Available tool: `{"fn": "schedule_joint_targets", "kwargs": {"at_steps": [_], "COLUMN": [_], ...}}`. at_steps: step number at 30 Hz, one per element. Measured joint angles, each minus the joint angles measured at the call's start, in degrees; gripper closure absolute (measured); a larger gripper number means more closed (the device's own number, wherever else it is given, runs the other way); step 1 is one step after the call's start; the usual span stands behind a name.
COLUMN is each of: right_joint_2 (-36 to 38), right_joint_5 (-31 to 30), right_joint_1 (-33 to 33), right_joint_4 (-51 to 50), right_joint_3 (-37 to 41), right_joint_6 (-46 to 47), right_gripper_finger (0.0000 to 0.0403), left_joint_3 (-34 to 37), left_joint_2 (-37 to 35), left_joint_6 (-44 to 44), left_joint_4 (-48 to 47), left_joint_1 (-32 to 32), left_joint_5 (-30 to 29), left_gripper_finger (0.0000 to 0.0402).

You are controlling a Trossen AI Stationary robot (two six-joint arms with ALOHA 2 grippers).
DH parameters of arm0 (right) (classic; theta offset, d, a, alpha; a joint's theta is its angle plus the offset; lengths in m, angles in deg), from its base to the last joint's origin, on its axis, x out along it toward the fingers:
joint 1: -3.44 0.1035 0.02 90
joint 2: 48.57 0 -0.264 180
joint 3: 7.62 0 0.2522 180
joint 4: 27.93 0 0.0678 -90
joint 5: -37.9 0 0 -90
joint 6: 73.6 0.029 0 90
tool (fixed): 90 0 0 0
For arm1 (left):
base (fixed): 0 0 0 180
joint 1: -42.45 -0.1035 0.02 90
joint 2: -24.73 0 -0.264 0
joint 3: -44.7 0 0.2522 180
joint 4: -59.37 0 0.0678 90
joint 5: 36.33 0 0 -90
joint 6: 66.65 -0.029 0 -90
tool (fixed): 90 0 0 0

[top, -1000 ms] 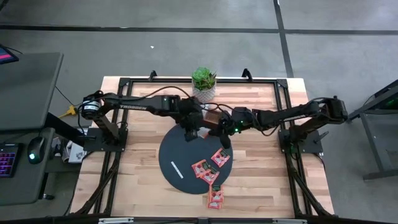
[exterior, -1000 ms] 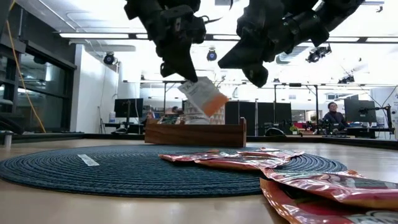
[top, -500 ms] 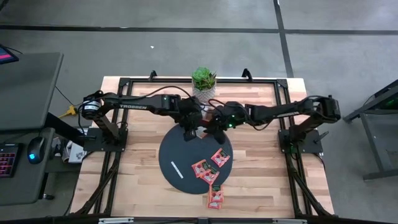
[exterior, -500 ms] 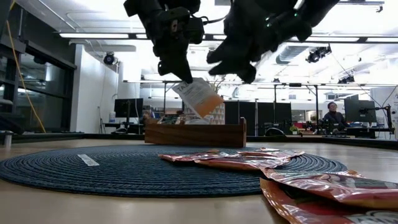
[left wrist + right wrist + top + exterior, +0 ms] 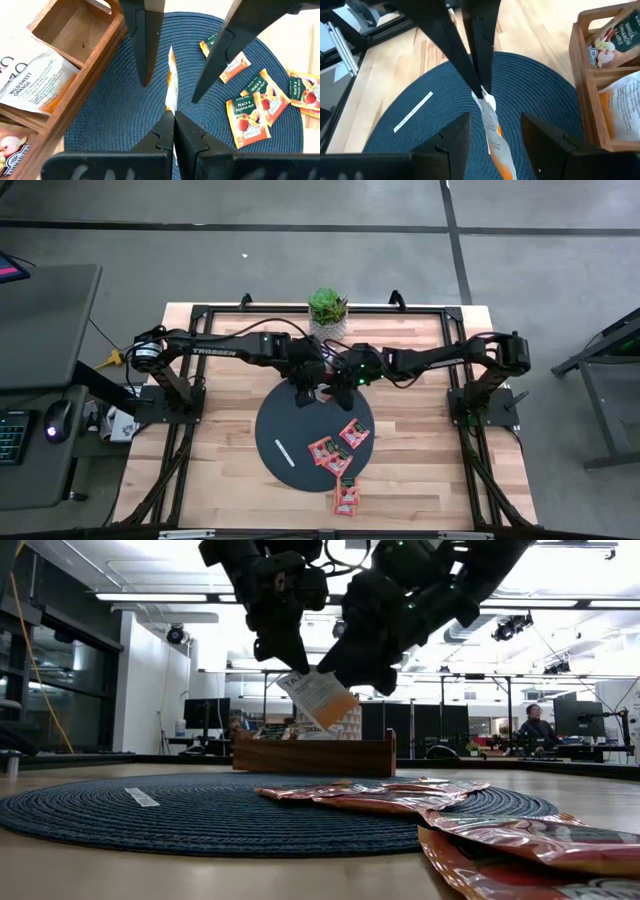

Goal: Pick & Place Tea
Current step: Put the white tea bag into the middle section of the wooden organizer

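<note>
Over the wooden table [image 5: 410,435], the task looks only partly done: the wooden tray [image 5: 75,75] at the far edge of the dark round mat [image 5: 300,455] already holds a few sachets in its compartments, among them a white-and-orange one [image 5: 37,85], while at least one compartment is bare. Left to move are several orange-red peach sachets [image 5: 250,107] lying on the mat's near right part, and a couple more [image 5: 347,498] off its near edge on the bare wood. A thin white strip [image 5: 284,450] lies apart on the mat's left part. Above the far side of the mat, just in front of the tray, the left gripper [image 5: 173,117] is pinched tight on the top corner of a white-and-orange sachet [image 5: 322,698], which hangs tilted in the air. The right gripper [image 5: 492,122] stands beside it with fingers spread, straddling the lower part of the same sachet without closing on it, which suggests a hand-over. Room is tight here: the two grippers nearly touch, the tray wall is close, and the potted plant [image 5: 328,310] stands just beyond it. The mat's left half offers open space.
</note>
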Motion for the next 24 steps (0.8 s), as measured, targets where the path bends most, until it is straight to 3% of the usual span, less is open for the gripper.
{"fn": "schedule_joint_targets", "kwargs": {"at_steps": [6,19,24], "right_joint_2": [-0.05,-0.05,-0.05], "right_joint_5": [0.72,2.03,3.48], "right_joint_1": [-0.62,-0.80,-0.85], "right_joint_4": [2.38,2.05,2.06], "right_joint_3": [-0.01,-0.01,-0.01], "right_joint_6": [1.10,0.09,-1.19], "right_gripper_finger": [0.0246,0.0392,0.0400], "left_joint_3": [0.00,0.00,0.00], "left_joint_2": [0.00,0.02,0.02], "left_joint_6": [0.00,0.00,-0.69], "left_joint_4": [0.07,0.04,0.15], "left_joint_1": [0.00,0.00,0.00], "left_joint_5": [0.02,-0.61,-0.62], "left_gripper_finger": [0.0401,0.0401,0.0401]}}
